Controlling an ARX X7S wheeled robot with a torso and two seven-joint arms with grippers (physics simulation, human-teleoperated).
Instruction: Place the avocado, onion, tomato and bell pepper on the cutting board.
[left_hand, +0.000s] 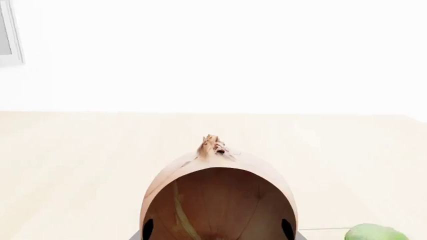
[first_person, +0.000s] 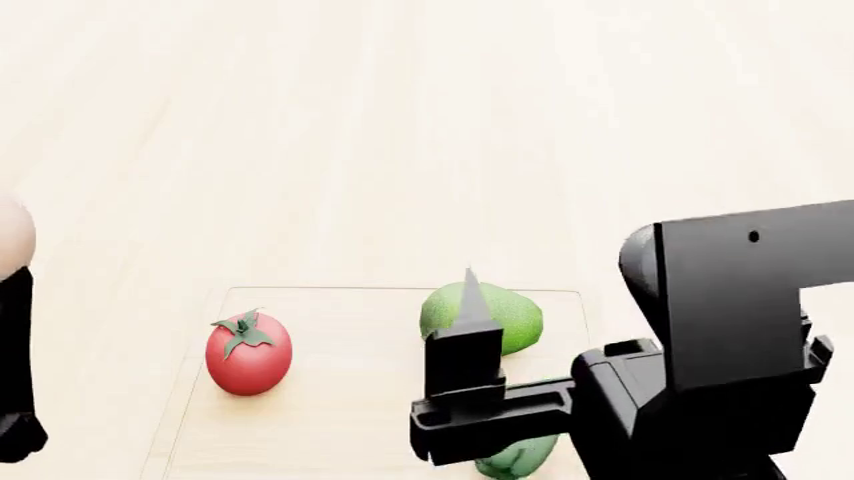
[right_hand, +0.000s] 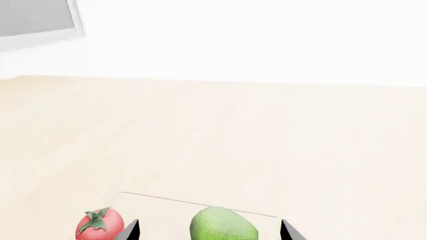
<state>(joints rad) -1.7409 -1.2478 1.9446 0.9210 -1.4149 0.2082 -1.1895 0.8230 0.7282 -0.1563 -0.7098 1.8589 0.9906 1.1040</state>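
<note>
**benchrat:** So where's everything sitting right now?

**simtinkerer:** The thin pale-wood rectangular cutting board lies flat on the light wooden surface. The small glossy red tomato with the green star calyx is on it, well off to the left of the right tool. The bright-green lobed bell pepper is on the board too, right behind that tool's pointed finger in the head view. In the right wrist view the bell pepper sits between the two dark fingertips, which stand apart on either side of it, so that tool looks released, jaws spread, not pinching anything.

**benchrat:** And the avocado?

**simtinkerer:** The darker green smooth avocado is only partly showing, peeking out under the right tool's black body at the near edge of the board. Can't see its stem.

**benchrat:** Onion?

**simtinkerer:** The pale tan-pinkish round onion is up in the left tool. The left wrist view is filled with it, dry tip pointing away from the camera, a dark finger on each side of the bulb, so that tool is clenched around it. In the head view just a sliver of the bulb shows at the left edge, off to the side of the board and not over it.
</note>
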